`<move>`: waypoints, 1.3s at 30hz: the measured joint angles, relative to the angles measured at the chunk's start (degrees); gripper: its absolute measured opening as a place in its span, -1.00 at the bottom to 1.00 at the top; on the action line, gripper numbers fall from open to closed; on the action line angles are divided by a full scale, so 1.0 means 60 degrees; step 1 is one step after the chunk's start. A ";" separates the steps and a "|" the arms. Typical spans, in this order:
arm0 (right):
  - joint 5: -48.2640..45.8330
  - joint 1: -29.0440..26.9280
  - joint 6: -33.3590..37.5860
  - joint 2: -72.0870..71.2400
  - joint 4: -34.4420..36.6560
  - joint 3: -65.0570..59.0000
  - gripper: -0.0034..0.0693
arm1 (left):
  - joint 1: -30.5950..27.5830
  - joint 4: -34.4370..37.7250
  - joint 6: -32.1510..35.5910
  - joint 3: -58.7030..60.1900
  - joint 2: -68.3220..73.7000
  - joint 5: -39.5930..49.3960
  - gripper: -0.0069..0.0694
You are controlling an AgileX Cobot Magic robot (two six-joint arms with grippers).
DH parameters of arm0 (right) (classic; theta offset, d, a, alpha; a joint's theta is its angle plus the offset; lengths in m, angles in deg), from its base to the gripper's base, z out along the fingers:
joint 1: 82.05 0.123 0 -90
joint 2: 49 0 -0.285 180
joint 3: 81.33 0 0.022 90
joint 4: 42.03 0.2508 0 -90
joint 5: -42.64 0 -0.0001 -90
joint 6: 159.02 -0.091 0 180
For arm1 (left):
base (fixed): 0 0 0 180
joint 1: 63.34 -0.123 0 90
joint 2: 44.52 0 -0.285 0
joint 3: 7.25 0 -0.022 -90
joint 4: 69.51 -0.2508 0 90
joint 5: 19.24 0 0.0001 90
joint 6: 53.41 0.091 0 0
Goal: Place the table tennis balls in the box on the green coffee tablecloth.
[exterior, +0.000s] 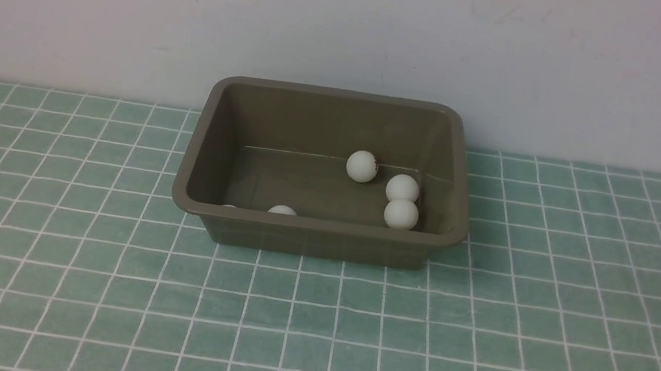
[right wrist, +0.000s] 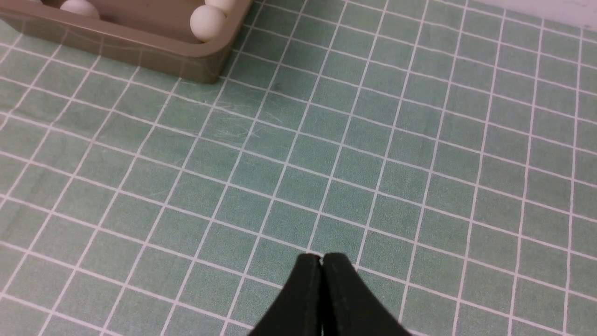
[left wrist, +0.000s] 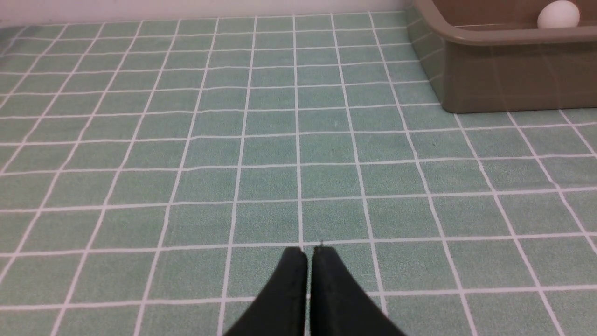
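Note:
The olive-brown box [exterior: 315, 237] stands on the green coffee tablecloth [exterior: 306, 329] near the back wall. Inside it lie several white table tennis balls: one with a dark mark [exterior: 362, 166], two touching at the right [exterior: 403, 188] [exterior: 401, 213], and two half hidden behind the front wall [exterior: 283, 210] [exterior: 229, 205]. Neither arm shows in the front view. My left gripper [left wrist: 310, 250] is shut and empty over bare cloth, with the box [left wrist: 513, 79] and one ball [left wrist: 558, 15] far off. My right gripper [right wrist: 321, 257] is also shut and empty, well away from the box [right wrist: 140, 46] and ball [right wrist: 208, 22].
A plain pale wall [exterior: 357, 29] rises just behind the box. Nothing else lies on the cloth.

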 joint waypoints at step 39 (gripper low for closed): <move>0.7192 -0.3294 0.0775 -0.6821 0.0692 -0.8543 -0.95 | 0.0000 0.0000 0.0000 0.0000 0.0000 -0.0027 -0.83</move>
